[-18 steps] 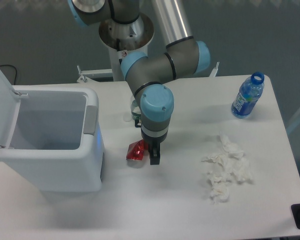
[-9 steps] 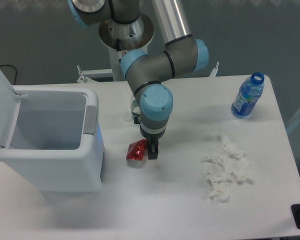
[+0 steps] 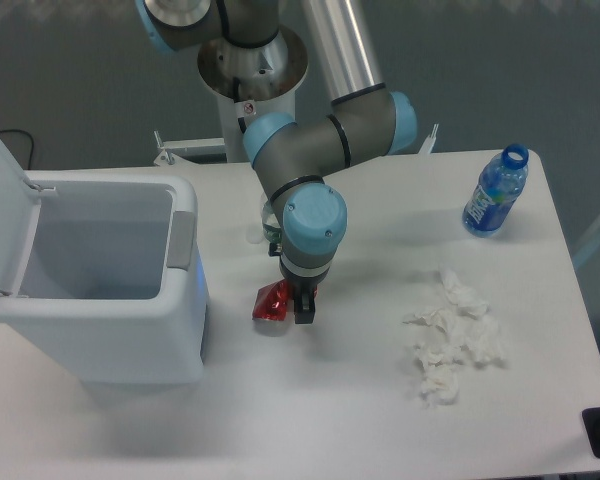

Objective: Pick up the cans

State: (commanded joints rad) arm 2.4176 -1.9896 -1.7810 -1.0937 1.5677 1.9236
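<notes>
Camera view: pincer [image 3: 298, 305] down at the red wrapper [image 3: 272, 301] on the worktop [image 3: 340, 400] beside the bin [image 3: 110, 290]; jaw gap hidden, grip unclear. We judged the crumpled wrapper might squirt out sideways.

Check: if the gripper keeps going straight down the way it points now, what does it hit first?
Likely the red wrapper: the gripper points down with the wrapper right beside its visible finger. Depth is unclear from this view; if the fingers straddle the wrapper, they meet the table first.
</notes>
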